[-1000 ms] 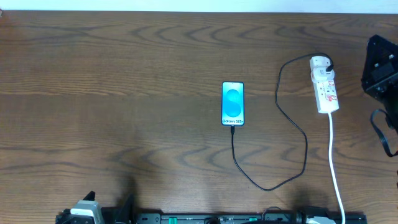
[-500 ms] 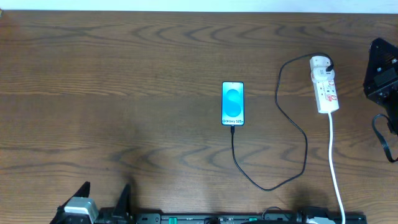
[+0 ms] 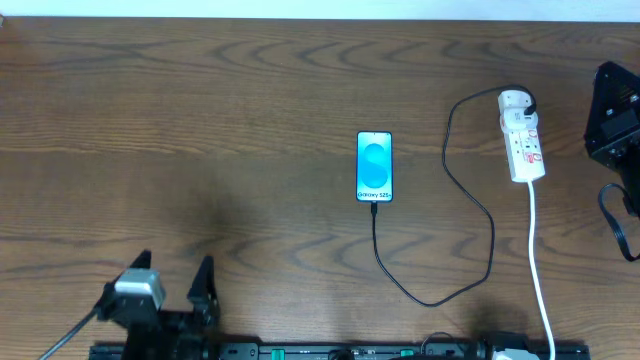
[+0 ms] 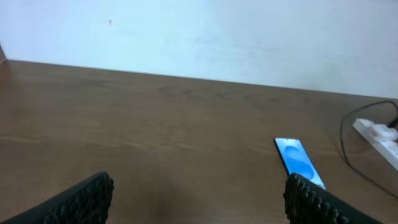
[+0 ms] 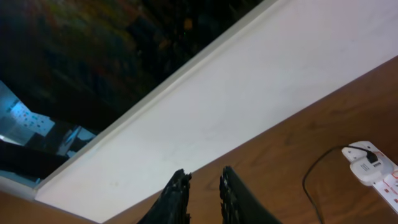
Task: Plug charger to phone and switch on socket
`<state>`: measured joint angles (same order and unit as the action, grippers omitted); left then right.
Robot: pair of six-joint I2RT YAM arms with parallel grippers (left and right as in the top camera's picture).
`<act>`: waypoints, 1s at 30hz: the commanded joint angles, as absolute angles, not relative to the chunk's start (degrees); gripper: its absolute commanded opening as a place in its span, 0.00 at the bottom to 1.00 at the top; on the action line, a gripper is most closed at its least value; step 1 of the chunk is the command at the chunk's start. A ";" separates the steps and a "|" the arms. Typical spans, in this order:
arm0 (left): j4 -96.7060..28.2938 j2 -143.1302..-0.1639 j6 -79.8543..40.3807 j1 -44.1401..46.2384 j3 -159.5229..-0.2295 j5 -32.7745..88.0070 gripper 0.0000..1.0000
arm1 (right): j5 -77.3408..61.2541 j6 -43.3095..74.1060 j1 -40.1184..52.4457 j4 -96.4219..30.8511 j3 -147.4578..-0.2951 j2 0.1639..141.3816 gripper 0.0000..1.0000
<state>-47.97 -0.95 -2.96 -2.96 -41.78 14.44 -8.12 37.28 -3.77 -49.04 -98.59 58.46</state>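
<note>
The phone point(image 3: 375, 166) lies mid-table with its blue-cyan screen lit; it also shows in the left wrist view point(image 4: 298, 160). The black charger cable point(image 3: 490, 230) is plugged into the phone's near end. It loops right and up to a white adapter point(image 3: 526, 100) in the socket, a white power strip point(image 3: 522, 140). My left gripper point(image 3: 172, 275) is open and empty at the table's front left, far from the phone. Its fingers frame bare table in the left wrist view point(image 4: 199, 199). My right gripper point(image 5: 202, 177) is slightly open and empty, raised at the far right.
The strip's white cord point(image 3: 538, 260) runs down to the front edge. The right arm's dark body point(image 3: 612, 110) sits just right of the strip. The power strip point(image 5: 373, 171) and cable point(image 5: 308, 186) show in the right wrist view. A white wall backs the table.
My left gripper has moved forward from the front edge over the table, fingers spread. The phone, cable, strip and right arm have not moved.
</note>
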 commanded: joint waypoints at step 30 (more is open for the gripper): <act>-6.98 -0.43 -6.28 -3.20 -5.76 14.48 0.88 | -8.10 37.08 -3.27 -49.08 -98.45 58.00 0.15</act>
